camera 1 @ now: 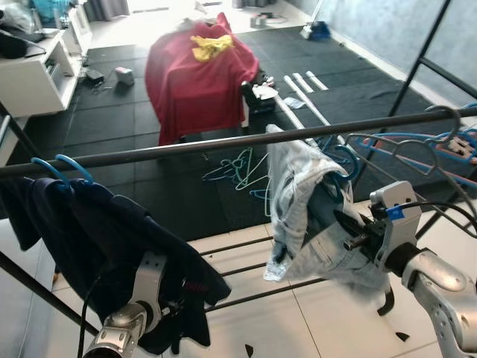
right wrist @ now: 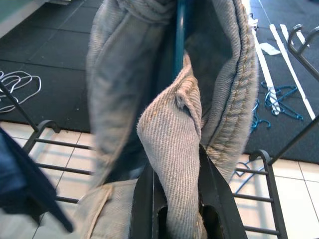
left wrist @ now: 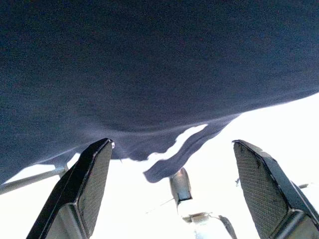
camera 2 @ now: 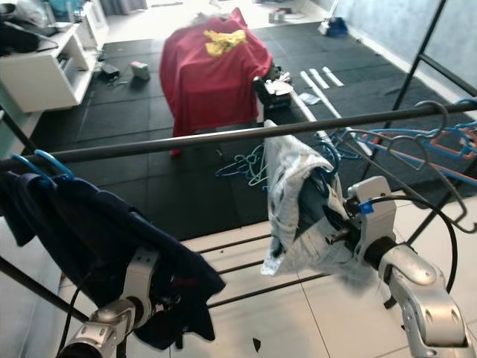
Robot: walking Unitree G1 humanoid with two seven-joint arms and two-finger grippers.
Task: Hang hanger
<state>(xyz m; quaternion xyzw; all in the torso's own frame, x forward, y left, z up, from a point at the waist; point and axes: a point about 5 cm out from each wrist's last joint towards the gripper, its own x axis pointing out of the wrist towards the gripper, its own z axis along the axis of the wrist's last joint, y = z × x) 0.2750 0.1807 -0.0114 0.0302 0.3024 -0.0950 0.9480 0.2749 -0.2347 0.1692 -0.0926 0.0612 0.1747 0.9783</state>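
Observation:
A dark rail (camera 1: 186, 147) crosses the view. A light denim garment (camera 1: 298, 194) on a blue hanger (right wrist: 179, 30) hangs at its middle, its top against the rail. I cannot tell whether the hook sits over the rail. My right gripper (camera 1: 358, 235) is shut on a fold of the denim (right wrist: 172, 149), below the rail. At the left, a navy garment (camera 1: 97, 231) hangs from another blue hanger (camera 1: 59, 168) on the rail. My left gripper (left wrist: 173, 144) is open under the navy cloth, with nothing between its fingers.
Several empty grey and blue hangers (camera 1: 440, 142) hang at the rail's right end. Lower rack bars (camera 1: 246, 261) run beneath the clothes. More hangers (camera 1: 238, 168) lie on the black floor mat. Beyond are a red-draped object (camera 1: 201, 74) and a white cabinet (camera 1: 30, 74).

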